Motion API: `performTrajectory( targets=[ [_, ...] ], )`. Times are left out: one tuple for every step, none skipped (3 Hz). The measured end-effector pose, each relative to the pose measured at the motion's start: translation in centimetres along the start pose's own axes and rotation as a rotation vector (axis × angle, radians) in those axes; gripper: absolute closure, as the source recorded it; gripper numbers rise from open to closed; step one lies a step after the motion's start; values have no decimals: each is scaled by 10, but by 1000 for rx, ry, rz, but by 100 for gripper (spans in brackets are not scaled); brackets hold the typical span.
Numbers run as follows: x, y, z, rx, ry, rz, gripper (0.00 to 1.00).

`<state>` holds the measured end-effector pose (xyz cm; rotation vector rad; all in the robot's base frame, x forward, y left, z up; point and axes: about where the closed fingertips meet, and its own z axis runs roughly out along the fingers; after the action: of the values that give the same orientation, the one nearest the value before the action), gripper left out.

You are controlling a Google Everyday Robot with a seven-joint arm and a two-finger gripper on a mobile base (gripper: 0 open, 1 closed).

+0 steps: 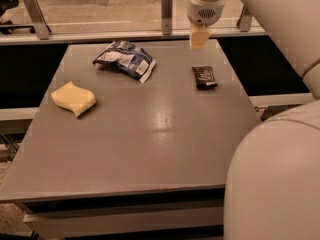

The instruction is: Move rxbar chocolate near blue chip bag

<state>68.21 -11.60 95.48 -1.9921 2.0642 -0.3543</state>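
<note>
The rxbar chocolate [204, 77], a small dark flat bar with white print, lies on the grey table [150, 144] near its right edge. The blue chip bag [125, 59], crumpled with white patches, lies at the back left of the middle, well apart from the bar. My gripper [198, 39] hangs above the table's back edge, just behind and above the bar, and does not touch it. Nothing shows in it.
A yellow wavy sponge [73, 98] lies on the table's left side. A low rail with metal posts [166, 5] runs behind the table. My own arm and body [280, 174] fill the right side of the view.
</note>
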Motion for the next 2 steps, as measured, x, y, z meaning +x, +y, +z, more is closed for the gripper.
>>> performTrajectory(
  targets=[
    [14,-2,-18,19,26,43,83],
    [40,-2,-18,24,-11,72,60]
  ],
)
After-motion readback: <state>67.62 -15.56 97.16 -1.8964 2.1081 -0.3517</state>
